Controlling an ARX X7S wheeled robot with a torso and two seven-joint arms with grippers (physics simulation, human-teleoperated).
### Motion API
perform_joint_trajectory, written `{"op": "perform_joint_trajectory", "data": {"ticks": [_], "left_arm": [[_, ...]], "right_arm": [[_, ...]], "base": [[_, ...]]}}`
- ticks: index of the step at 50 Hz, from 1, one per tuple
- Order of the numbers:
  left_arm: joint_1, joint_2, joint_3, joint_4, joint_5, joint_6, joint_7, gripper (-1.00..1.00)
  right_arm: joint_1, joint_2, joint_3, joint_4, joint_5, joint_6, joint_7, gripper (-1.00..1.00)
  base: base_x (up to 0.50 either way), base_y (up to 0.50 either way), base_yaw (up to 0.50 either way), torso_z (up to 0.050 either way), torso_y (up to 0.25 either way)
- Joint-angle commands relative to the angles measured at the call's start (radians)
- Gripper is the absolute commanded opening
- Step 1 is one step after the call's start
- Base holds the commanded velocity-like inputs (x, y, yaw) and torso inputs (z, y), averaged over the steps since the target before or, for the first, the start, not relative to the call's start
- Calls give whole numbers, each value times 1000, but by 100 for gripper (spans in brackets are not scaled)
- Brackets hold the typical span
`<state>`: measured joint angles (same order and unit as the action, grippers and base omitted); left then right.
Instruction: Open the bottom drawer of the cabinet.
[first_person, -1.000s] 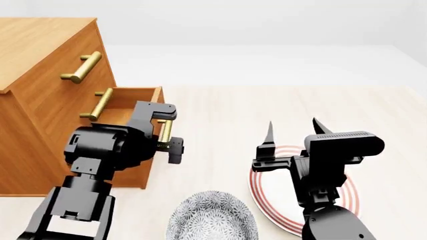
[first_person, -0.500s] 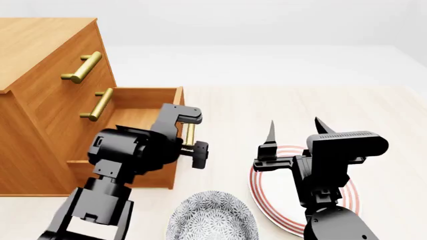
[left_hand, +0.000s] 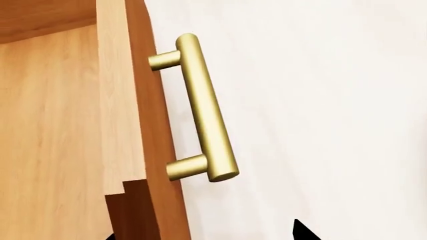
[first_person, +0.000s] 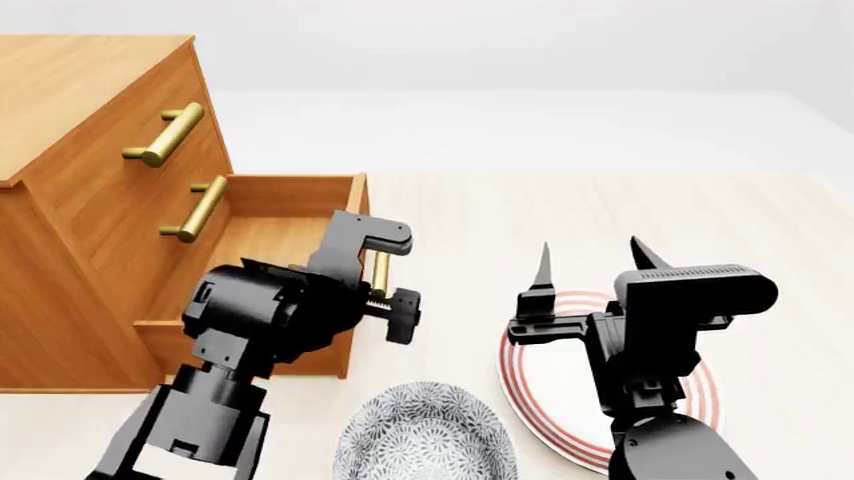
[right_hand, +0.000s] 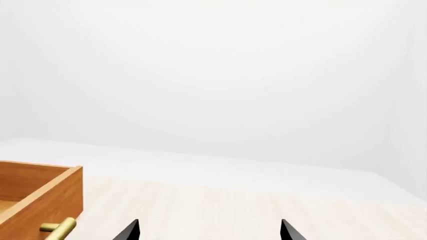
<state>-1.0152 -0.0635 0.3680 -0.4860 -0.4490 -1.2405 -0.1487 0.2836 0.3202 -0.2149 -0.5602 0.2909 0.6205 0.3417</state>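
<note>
Standing at the surface's left edge, the cabinet (first_person: 80, 200) has its bottom drawer (first_person: 287, 240) pulled well out, its inside showing. The left gripper (first_person: 387, 270) sits at the drawer's brass handle (left_hand: 203, 107), but whether its fingers clench the bar I cannot tell. The right gripper (first_person: 587, 262) hangs released, fingers spread, above a red-ringed plate (first_person: 527, 385); a patterned bowl (first_person: 424, 432) lies near the front edge.
</note>
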Motion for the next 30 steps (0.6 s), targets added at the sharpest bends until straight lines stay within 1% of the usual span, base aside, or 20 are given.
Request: {"op": "perform_joint_trajectory", "data": {"ticks": [1,3,4,5,7,9,11,13,14,15,19,21,22,26,27,30], "left_arm": [[43,2,-41,243,-159,107,-41,100],[60,-10,-60,338,-149,132,-90,100],[68,-19,-89,430,-169,115,-117,100],[71,-25,-91,470,-164,112,-140,100],[73,-28,-129,546,-206,61,-162,100],[79,-39,-143,629,-213,49,-195,100],[84,-42,-188,725,-255,-6,-231,100],[84,-44,-205,774,-270,-42,-262,100],[85,-40,-242,828,-309,-93,-283,100],[88,-41,-254,862,-318,-111,-302,100],[118,-44,-297,979,-376,-153,-325,100],[142,-48,-305,1022,-385,-151,-338,100],[182,-62,-299,1066,-372,-108,-335,100],[280,-122,-219,1138,-263,45,-334,100],[340,-149,-189,1175,-219,127,-320,100],[424,-183,-157,1217,-150,261,-295,100]], "right_arm": [[3,4,-1,-1,4,3,4,100],[4,5,-2,-2,4,4,5,100],[5,5,-1,-4,5,5,6,100],[5,5,-2,-5,5,6,6,100],[7,5,-4,-4,5,6,7,100],[10,4,-7,1,4,5,7,100],[15,3,-10,0,4,9,8,100],[18,3,-12,-5,5,13,8,100],[23,3,-12,-5,5,19,10,100],[26,3,-13,-9,6,24,12,100],[39,5,-16,-25,8,40,16,100],[48,5,-22,-30,7,46,17,100],[60,5,-29,-38,5,53,16,100],[95,10,-40,-57,2,67,13,100],[122,15,-48,-68,-19,63,20,100],[175,23,-48,-88,-28,80,22,100]], "base": [[0,0,0,0,10],[0,0,0,0,0],[0,0,0,0,0],[0,0,0,0,11],[0,0,0,5,0],[0,0,0,0,0],[0,0,0,0,0],[0,0,0,0,0],[0,0,0,0,0],[0,0,0,0,0],[0,0,0,0,0],[0,0,0,0,0],[0,0,0,0,0],[0,0,0,0,0],[0,0,0,0,0],[0,0,0,0,0]]}}
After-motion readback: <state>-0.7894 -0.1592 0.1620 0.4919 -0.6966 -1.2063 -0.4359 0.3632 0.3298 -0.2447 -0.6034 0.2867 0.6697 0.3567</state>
